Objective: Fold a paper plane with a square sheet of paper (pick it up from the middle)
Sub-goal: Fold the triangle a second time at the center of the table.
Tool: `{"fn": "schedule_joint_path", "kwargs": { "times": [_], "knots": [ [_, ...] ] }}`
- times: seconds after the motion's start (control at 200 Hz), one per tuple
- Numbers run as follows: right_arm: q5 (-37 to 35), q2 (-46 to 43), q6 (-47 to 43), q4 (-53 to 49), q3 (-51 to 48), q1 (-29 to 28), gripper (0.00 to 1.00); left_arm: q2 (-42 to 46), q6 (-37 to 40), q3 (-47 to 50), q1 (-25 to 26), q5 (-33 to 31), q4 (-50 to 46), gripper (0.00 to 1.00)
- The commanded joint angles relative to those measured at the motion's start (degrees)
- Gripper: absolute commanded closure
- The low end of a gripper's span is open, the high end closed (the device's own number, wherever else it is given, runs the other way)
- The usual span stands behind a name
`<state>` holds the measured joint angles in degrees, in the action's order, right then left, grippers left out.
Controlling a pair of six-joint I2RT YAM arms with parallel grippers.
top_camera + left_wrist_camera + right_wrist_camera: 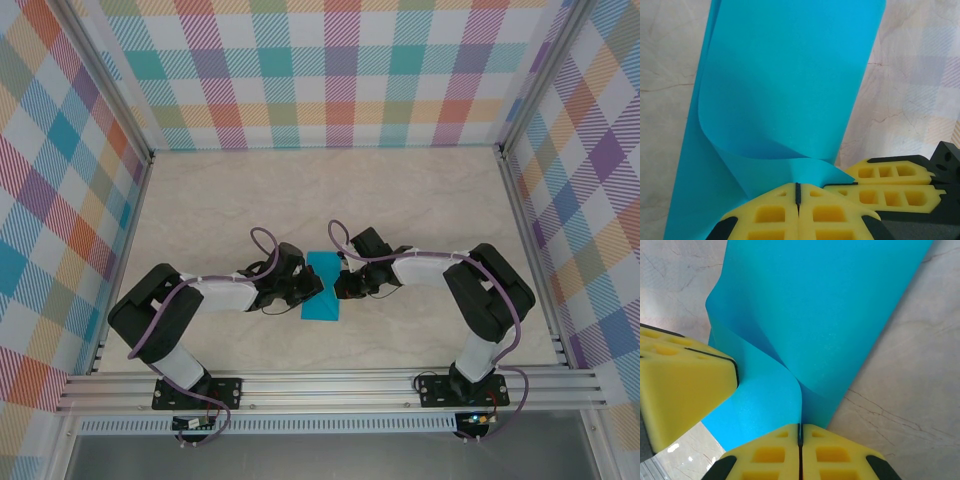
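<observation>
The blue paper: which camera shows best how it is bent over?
The left wrist view: the blue paper curls over itself, one edge pinched in the shut left end effector. The right wrist view shows a similar curl. The top view shows it as a small, distant blue strip.

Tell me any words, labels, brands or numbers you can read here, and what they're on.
None can be read. The square sheet of paper is plain teal, the yellow fingertips are unmarked, and the table and checked walls show only pattern. The arm bases are too small to tell.
</observation>
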<state>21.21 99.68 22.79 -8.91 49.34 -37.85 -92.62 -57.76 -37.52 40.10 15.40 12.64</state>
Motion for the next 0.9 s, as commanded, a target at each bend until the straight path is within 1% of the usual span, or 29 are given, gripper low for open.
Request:
{"fn": "schedule_joint_path", "kwargs": {
  "times": [0.0, 0.435, 0.895],
  "knots": [
    [-0.46, 0.78, -1.87, -1.2, 1.88, 0.37, 0.93, -0.92, -0.24, 1.26, 0.5, -0.46, 1.59, 1.0],
    [-0.58, 1.65, -2.04, -1.88, 2.43, 0.4, 0.93, -0.89, 0.19, 1.48, 0.51, -0.89, 1.33, 1.0],
    [1.11, 0.4, -1.33, -1.11, 1.05, 0.4, 0.91, -1.34, 1.77, 1.56, 0.65, -2.52, -2.75, 1.0]
  ]
}}
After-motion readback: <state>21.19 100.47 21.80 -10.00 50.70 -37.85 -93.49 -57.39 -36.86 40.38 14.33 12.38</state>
